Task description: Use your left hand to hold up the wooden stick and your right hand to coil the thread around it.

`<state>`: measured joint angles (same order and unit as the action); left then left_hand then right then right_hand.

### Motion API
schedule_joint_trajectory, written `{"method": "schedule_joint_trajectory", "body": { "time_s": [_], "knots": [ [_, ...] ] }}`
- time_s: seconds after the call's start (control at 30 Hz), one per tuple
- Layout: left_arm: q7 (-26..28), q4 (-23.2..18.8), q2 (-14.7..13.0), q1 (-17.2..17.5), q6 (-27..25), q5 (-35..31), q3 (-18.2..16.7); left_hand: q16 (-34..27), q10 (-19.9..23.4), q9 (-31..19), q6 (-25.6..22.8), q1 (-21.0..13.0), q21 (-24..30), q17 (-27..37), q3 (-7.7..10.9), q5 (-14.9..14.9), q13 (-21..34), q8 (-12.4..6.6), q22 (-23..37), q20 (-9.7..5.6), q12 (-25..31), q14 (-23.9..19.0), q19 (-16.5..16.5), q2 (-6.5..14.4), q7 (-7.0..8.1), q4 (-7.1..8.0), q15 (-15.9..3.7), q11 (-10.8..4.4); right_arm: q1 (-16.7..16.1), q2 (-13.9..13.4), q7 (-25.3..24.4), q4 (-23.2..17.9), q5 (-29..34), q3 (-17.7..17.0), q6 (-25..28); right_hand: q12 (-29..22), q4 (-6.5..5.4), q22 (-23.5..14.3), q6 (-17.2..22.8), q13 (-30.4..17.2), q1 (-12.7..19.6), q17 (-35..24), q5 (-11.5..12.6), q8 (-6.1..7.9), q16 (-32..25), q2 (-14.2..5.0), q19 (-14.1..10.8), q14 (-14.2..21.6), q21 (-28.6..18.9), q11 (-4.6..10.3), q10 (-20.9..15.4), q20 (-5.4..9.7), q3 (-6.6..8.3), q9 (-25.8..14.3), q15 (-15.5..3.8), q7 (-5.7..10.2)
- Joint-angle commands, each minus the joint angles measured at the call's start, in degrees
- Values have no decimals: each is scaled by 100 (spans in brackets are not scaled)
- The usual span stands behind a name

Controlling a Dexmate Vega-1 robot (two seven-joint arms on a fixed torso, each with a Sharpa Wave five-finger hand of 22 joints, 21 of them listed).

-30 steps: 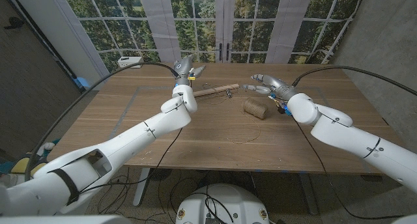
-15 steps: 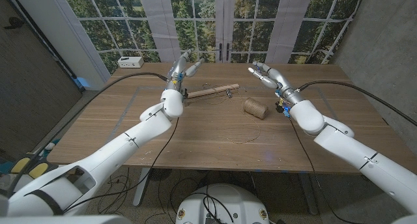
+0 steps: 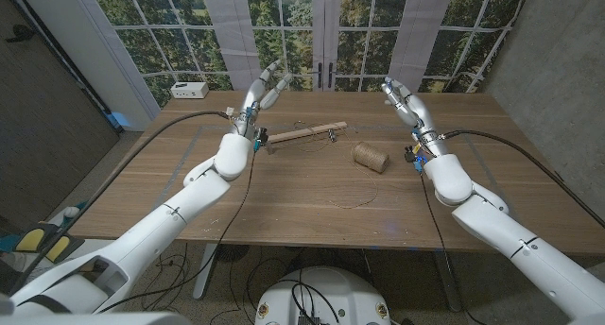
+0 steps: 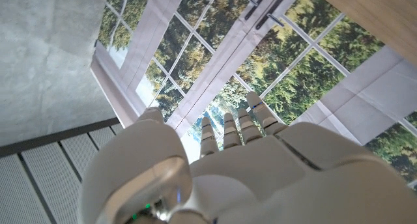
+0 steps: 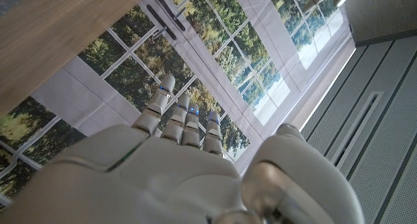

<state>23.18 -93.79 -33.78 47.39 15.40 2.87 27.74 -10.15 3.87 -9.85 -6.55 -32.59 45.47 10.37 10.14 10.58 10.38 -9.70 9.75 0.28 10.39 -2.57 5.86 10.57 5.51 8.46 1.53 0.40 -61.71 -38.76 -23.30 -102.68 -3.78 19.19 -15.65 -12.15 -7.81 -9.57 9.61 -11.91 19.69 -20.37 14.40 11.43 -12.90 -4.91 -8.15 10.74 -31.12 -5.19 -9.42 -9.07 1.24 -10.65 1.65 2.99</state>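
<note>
The wooden stick [image 3: 304,132] lies on the table [image 3: 312,188] at the far middle, with thread tied near its right end. A spool of brown thread [image 3: 370,157] sits to its right, and a loose loop of thread [image 3: 352,198] trails toward me. My left hand [image 3: 262,91] is raised above the table to the left of the stick, fingers spread, holding nothing. My right hand [image 3: 403,104] is raised right of the spool, fingers extended, empty. In the left wrist view the left hand [image 4: 241,129] points at the windows; in the right wrist view the right hand [image 5: 176,116] does the same.
A small white box [image 3: 190,89] sits at the table's far left corner. Large windows and a door stand behind the table. Tape marks outline a rectangle on the tabletop.
Both hands have risen higher above the tabletop and now point upward toward the windows. The stick, spool and thread have stayed in place.
</note>
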Motion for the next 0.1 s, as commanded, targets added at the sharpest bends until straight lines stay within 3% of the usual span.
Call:
{"method": "schedule_joint_trajectory", "body": {
  "time_s": [0.03, 0.1],
  "knots": [
    [-370, 42, 94, 505, 423, 730, -467, -13, -58, -15, 17, 86, -31, 18, 20, 31, -5, -25, 12, 1, -4, 43, 64, 4, -41, 52, -17, 23, -353, 393, -507, -267, 217, -152, 304, -32, 22, -16, 132, 9, -47, 70, 27, 25, 21, -8, 133, 31, 125, 27, -170, -94, -41, -11, 27, 36],
    [-335, 174, 58, 540, 653, 529, -476, -20, -94, -13, 87, 132, -52, 14, 45, 41, -8, -8, 13, -3, -3, 65, 60, 29, -107, 67, 1, 47, -349, 395, -533, -342, 299, -142, 388, -31, 43, -20, 173, 13, -26, 98, 36, 33, 5, -34, 71, 90, 128, 9, -191, -62, -25, -9, 59, 23]
  ]
}}
